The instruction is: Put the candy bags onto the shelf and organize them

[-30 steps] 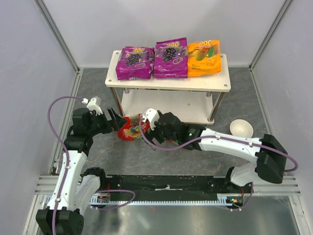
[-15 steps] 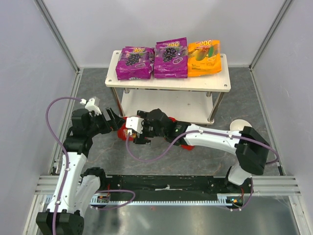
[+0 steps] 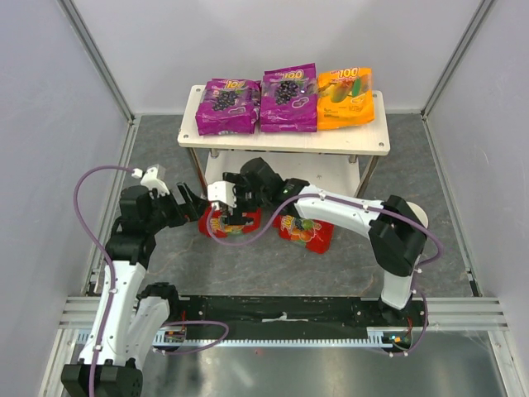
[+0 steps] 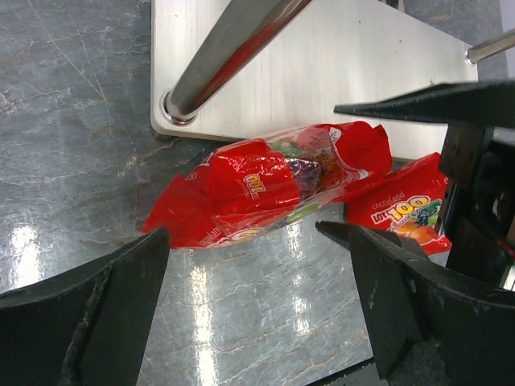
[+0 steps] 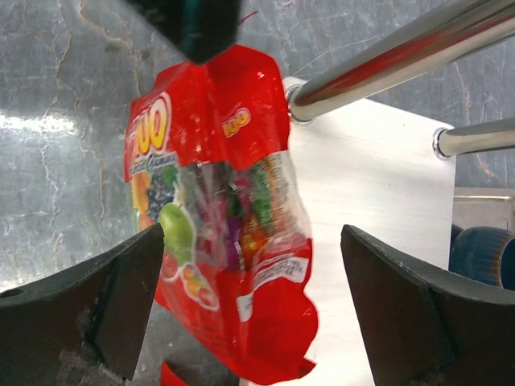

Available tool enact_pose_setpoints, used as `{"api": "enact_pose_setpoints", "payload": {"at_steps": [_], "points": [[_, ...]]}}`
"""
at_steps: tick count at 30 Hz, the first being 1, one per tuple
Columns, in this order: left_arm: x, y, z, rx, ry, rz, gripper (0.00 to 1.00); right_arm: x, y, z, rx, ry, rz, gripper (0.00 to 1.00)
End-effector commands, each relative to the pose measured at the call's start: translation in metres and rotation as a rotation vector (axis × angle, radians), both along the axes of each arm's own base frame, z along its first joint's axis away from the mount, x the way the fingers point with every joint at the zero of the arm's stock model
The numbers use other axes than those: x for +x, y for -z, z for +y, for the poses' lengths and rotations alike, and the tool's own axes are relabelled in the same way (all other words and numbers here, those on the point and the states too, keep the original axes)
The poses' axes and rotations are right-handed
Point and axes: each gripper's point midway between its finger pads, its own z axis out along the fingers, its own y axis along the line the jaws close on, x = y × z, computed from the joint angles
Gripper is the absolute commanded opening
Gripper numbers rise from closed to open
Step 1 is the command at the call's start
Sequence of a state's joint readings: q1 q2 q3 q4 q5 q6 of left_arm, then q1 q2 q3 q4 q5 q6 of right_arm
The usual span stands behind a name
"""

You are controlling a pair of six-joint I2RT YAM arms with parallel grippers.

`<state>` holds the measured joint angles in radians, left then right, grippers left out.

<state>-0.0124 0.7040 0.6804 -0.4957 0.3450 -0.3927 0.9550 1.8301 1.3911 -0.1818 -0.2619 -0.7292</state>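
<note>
Two purple candy bags (image 3: 227, 106) (image 3: 288, 98) and one orange-yellow bag (image 3: 345, 98) lie on the shelf's (image 3: 281, 141) top board. A red bag (image 3: 228, 222) lies on the floor at the shelf's front-left post, one end over the lower board (image 4: 322, 72). It shows in the left wrist view (image 4: 257, 189) and the right wrist view (image 5: 217, 233). A second red bag (image 3: 306, 232) (image 4: 402, 213) lies flat to its right. My right gripper (image 3: 232, 207) (image 5: 251, 233) hovers open over the first red bag. My left gripper (image 3: 195, 207) (image 4: 245, 233) is open just left of it.
The metal post (image 4: 233, 48) (image 5: 386, 56) stands right beside the red bag. My right arm (image 3: 347, 213) stretches across the floor in front of the shelf. The small white bowl is partly hidden behind its elbow. Grey walls enclose the floor on both sides.
My right arm has swung left and toward the shelf, over the first red bag, uncovering the second red bag. The left gripper has barely moved.
</note>
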Motion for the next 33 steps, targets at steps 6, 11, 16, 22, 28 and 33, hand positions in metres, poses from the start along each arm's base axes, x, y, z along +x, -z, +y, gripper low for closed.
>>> {"api": "enact_pose_setpoints", "payload": {"at_steps": [6, 11, 16, 22, 28, 33], "points": [[0.002, -0.006, 0.006, -0.004, -0.045, -0.002, 1.0, -0.009, 0.003, 0.02, -0.006, -0.155, 0.09, 0.98], [0.003, -0.005, 0.006, -0.002, -0.045, 0.003, 1.0, -0.011, 0.024, 0.018, -0.061, -0.16, 0.129, 0.98], [0.004, -0.002, 0.005, -0.005, -0.041, 0.016, 1.0, -0.005, 0.034, 0.014, -0.085, -0.106, 0.138, 0.98], [0.004, -0.002, 0.005, -0.004, -0.039, 0.017, 1.0, 0.004, 0.051, 0.003, -0.142, -0.031, 0.131, 0.98], [0.004, -0.001, 0.005, -0.005, -0.038, 0.017, 1.0, 0.004, 0.061, -0.003, -0.168, -0.007, 0.14, 0.92], [0.004, -0.001, 0.005, -0.005, -0.039, 0.015, 1.0, 0.005, 0.061, -0.004, -0.166, 0.021, 0.154, 0.8]]}}
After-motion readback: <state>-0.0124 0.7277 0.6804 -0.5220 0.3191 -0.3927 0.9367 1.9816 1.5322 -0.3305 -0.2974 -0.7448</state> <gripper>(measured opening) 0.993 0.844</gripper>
